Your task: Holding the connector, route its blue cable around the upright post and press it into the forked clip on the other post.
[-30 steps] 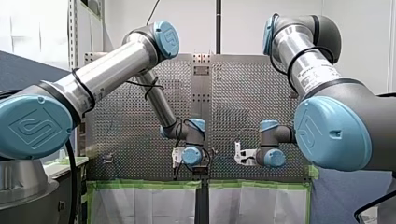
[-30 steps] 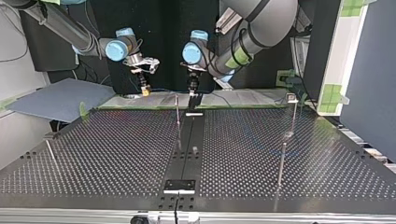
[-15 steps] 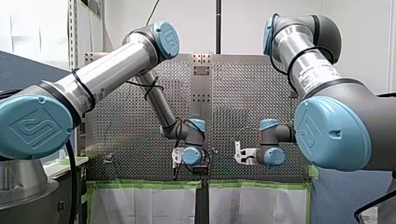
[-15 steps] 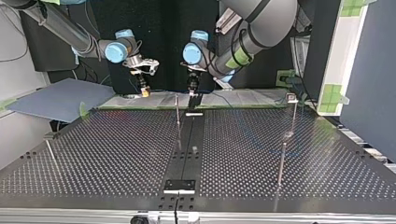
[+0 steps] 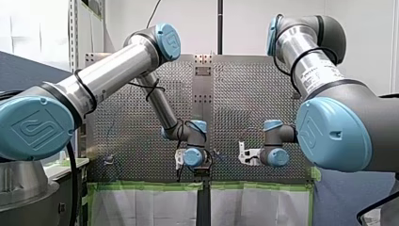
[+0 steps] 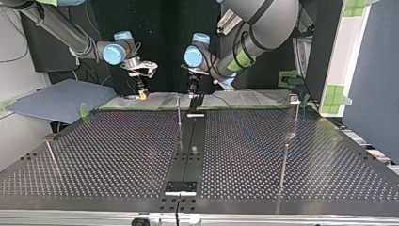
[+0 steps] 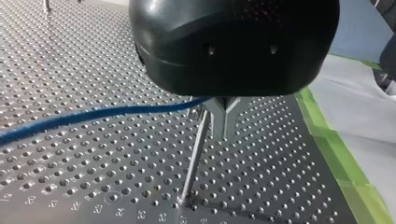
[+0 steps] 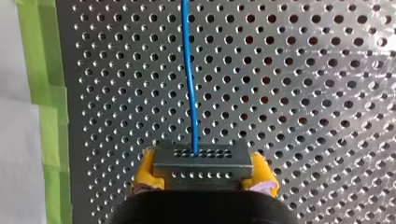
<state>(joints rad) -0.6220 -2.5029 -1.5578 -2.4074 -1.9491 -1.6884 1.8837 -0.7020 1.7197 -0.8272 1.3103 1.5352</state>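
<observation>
My right gripper (image 8: 203, 173) is shut with its yellow pads on the grey connector (image 8: 201, 156). The blue cable (image 8: 188, 70) leaves the connector and runs straight ahead over the perforated plate. In the left wrist view the blue cable (image 7: 93, 114) runs in from the side and ends at my left gripper (image 7: 223, 126), whose metal fingers are shut on it. A thin upright post (image 7: 194, 158) stands just beside those fingers. In the top view my right gripper (image 6: 142, 93) hangs at the far edge and my left gripper (image 6: 194, 94) near the post (image 6: 179, 115). The forked clip (image 6: 293, 98) tops a post at the right.
More thin posts stand on the plate at the top view's right (image 6: 283, 165) and left (image 6: 51, 153). Green tape (image 8: 44, 93) marks the plate's edge beside my right gripper. A grey board (image 6: 56, 101) lies off the far left corner.
My right gripper with the connector has shifted slightly toward the top view's left and a little lower. My left arm has barely moved.
</observation>
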